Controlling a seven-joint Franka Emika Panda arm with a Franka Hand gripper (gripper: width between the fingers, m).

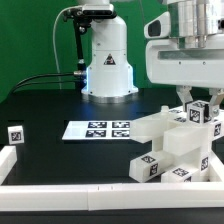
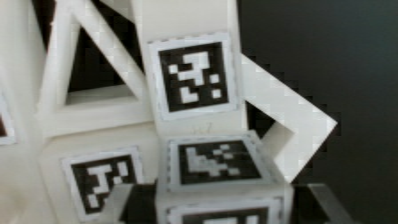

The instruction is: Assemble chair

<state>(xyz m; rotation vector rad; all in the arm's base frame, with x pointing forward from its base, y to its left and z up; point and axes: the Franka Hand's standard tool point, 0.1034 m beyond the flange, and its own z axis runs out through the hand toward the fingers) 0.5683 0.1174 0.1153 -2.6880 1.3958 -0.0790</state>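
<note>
The chair is now mostly joined white tagged parts at the exterior view's right, around a blocky panel [image 1: 168,130]. My gripper [image 1: 197,100] comes down from above onto a small tagged white block [image 1: 198,112] on top of the chair. In the wrist view the dark fingers [image 2: 331,203] press against both sides of that block [image 2: 221,165], so the gripper [image 2: 228,207] is shut on it. Just beyond the block stands a tall tagged part [image 2: 192,78] and a slatted frame piece [image 2: 71,70].
The marker board [image 1: 100,129] lies mid-table in front of the robot base [image 1: 107,65]. A lone small tagged cube [image 1: 15,133] sits at the exterior view's left. White border rails [image 1: 70,197] run along the front and left edges. More tagged pieces [image 1: 147,168] lie at the front right.
</note>
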